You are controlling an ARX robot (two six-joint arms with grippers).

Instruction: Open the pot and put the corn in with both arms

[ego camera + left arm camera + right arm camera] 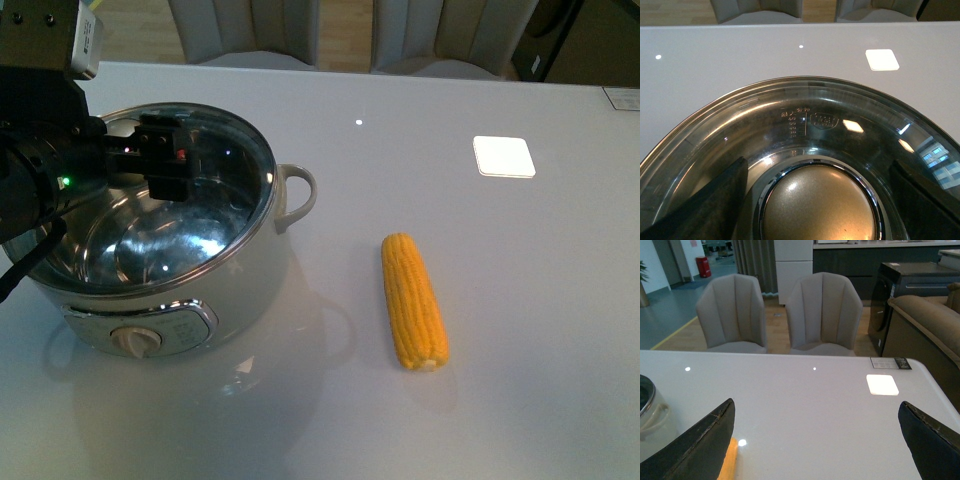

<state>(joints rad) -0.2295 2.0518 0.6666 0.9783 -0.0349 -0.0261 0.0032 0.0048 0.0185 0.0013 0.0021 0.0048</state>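
Front view puts the pot (240, 270) at the near left of the table (520, 400), lid (840, 107) on, with my left gripper (165, 160) poised over it. On the left wrist view its jaws stand wide on either side of the lid's knob (817, 210), a thin gap showing on each side. The corn (413, 300) lies on the table right of the pot, apart from it, lengthwise near to far. My right gripper (816, 402) hangs above the table with jaws spread wide and nothing between them.
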